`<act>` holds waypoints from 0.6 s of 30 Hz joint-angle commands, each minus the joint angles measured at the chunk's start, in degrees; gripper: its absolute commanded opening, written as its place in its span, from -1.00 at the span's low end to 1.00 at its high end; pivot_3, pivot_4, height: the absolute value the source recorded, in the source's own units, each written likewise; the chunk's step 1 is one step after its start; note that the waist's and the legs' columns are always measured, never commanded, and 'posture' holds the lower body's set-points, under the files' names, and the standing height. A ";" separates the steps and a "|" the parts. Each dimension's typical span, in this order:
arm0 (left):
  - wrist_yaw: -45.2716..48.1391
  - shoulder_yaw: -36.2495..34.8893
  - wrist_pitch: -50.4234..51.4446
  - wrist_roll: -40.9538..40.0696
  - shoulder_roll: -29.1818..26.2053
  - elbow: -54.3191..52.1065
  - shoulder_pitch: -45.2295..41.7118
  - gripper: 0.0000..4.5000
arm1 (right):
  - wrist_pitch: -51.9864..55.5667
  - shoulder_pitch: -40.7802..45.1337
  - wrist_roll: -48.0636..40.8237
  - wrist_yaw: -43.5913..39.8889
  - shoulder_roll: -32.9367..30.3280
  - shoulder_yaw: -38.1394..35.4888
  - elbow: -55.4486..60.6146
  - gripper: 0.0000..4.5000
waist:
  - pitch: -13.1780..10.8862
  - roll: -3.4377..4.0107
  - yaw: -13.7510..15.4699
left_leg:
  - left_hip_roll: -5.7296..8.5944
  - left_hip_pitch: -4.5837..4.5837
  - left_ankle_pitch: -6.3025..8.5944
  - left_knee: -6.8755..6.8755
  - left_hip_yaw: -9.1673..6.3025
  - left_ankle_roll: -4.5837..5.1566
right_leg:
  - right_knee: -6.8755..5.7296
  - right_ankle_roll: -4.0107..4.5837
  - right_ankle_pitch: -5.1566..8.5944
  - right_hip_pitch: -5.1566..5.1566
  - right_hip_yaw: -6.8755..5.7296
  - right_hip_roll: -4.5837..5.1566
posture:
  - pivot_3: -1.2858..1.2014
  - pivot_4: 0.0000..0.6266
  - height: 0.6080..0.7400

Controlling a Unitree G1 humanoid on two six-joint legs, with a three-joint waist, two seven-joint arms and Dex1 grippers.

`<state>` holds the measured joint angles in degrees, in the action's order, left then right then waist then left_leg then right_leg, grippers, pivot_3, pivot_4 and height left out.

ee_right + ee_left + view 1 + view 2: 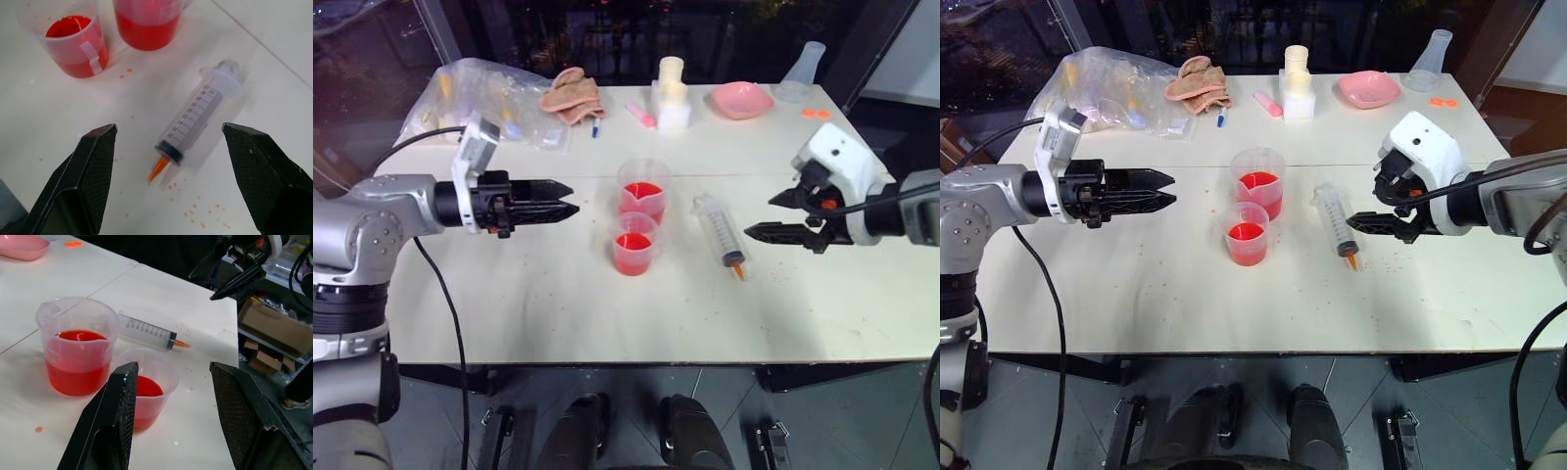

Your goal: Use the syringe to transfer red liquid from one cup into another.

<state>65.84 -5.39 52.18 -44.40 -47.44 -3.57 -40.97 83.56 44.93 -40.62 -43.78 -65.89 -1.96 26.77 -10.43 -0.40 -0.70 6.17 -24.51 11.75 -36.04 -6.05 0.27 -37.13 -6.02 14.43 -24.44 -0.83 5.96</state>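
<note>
With the syringe (719, 231) lying loose right of centre beside both cups (637, 227), the pickup is pending: the right gripper (766, 215), empty and agape like the left gripper (570, 199), must descend onto its barrel.

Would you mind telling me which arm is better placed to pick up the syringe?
The right: its open gripper hovers beside the syringe, while the left gripper is beyond the two cups.

Silver-grey arms with black cables end in white wrist housings and black, ridged two-fingered tools.
</note>
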 commanded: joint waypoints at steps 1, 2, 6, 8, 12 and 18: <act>-0.20 -1.77 -0.16 -0.67 -0.98 -1.71 -0.84 0.08 | 0.40 1.83 -0.42 -0.31 -0.91 0.29 0.58 0.60 | 0.00 0.00 -0.01 | 0.00 0.00 0.00 0.00 0.00 0.00 | 0.00 0.00 0.00 0.00 0.00 0.00 | 0.03 -0.52 1.00; -0.19 -1.72 -0.17 -0.64 -1.00 -1.74 -0.85 0.08 | 0.33 1.94 -0.43 -0.33 -0.97 0.45 0.50 0.60 | 0.00 0.00 0.01 | 0.00 0.00 0.00 0.00 0.00 0.00 | 0.00 0.00 0.00 0.00 0.00 0.00 | 0.03 -0.52 1.00; -0.01 -1.80 0.03 -0.74 -1.24 -1.50 -1.19 0.08 | -0.42 2.36 0.35 0.04 -1.14 1.30 0.36 0.60 | 0.00 0.00 0.02 | 0.00 0.00 0.00 0.00 0.00 0.00 | 0.00 0.00 0.00 0.00 0.00 0.00 | 0.03 -0.52 1.00; -0.08 -1.69 -0.14 -0.59 -1.13 -1.51 -1.25 0.08 | 0.05 3.23 0.86 0.56 -1.19 2.66 0.31 0.60 | 0.00 0.00 -0.01 | 0.00 0.00 0.00 0.00 0.00 0.00 | 0.00 0.00 0.00 0.00 0.00 0.00 | 0.03 -0.52 1.00; -0.30 -1.24 -0.38 -0.28 -0.77 -1.50 -1.65 0.08 | 4.00 8.61 2.43 3.11 0.55 6.65 -3.01 0.60 | 0.00 0.00 -0.11 | 0.00 0.00 0.00 0.00 0.01 0.00 | 0.00 0.00 0.00 -0.02 0.01 0.00 | 0.03 -0.52 1.00; -0.38 -1.04 -0.38 -0.02 -0.73 -1.11 -2.18 0.08 | 8.94 22.53 0.39 5.95 6.34 15.32 -19.46 0.60 | -0.01 -0.01 -0.20 | 0.00 0.00 0.00 0.02 0.07 0.00 | -0.01 0.01 0.00 -0.07 0.07 0.00 | 0.03 -0.52 1.00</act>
<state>65.65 -5.32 52.28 -44.36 -47.40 -3.59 -41.64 92.08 64.82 -39.17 -38.57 -59.56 12.45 10.82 -10.44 -0.41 -0.89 6.16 -24.52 11.74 -36.01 -5.98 0.27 -37.13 -6.00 14.42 -24.52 -0.76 5.96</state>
